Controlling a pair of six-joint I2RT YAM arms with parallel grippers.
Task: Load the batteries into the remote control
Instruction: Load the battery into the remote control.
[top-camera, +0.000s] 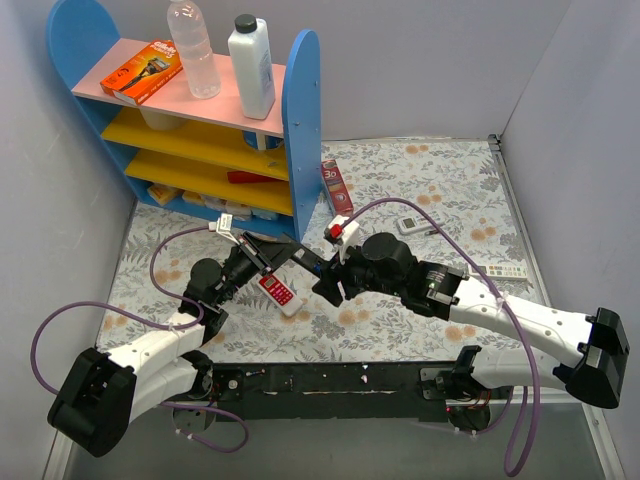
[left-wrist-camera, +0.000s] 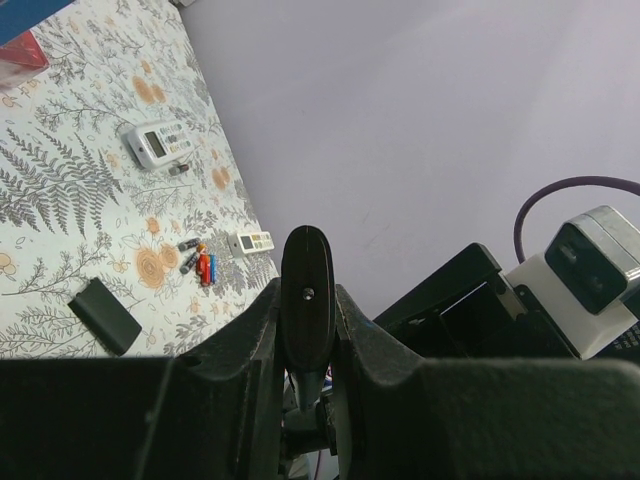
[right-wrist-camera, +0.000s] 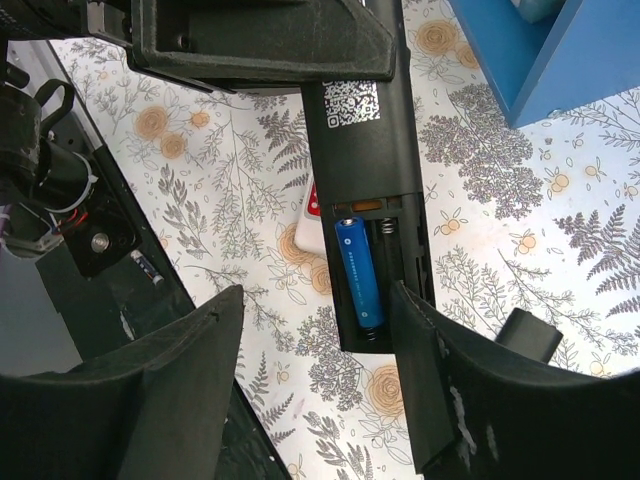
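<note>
My left gripper (top-camera: 262, 262) is shut on the slim black remote control (top-camera: 300, 258) and holds it above the table; in the left wrist view it shows edge-on (left-wrist-camera: 306, 300) between the fingers. In the right wrist view the remote control (right-wrist-camera: 360, 140) shows its back with the battery bay open. One blue battery (right-wrist-camera: 358, 272) lies in the left slot; the right slot shows only a spring. My right gripper (right-wrist-camera: 315, 390) is open and empty, its fingers either side of the remote's end; it also shows in the top view (top-camera: 328, 285). Loose red, blue and dark batteries (left-wrist-camera: 200, 265) lie on the cloth.
A red-and-white remote (top-camera: 280, 293) lies under the held remote. A black battery cover (left-wrist-camera: 105, 315) lies on the cloth. Two white remotes (left-wrist-camera: 158, 142) (left-wrist-camera: 250, 241) lie near the loose batteries. A blue shelf unit (top-camera: 300, 110) stands at the back left.
</note>
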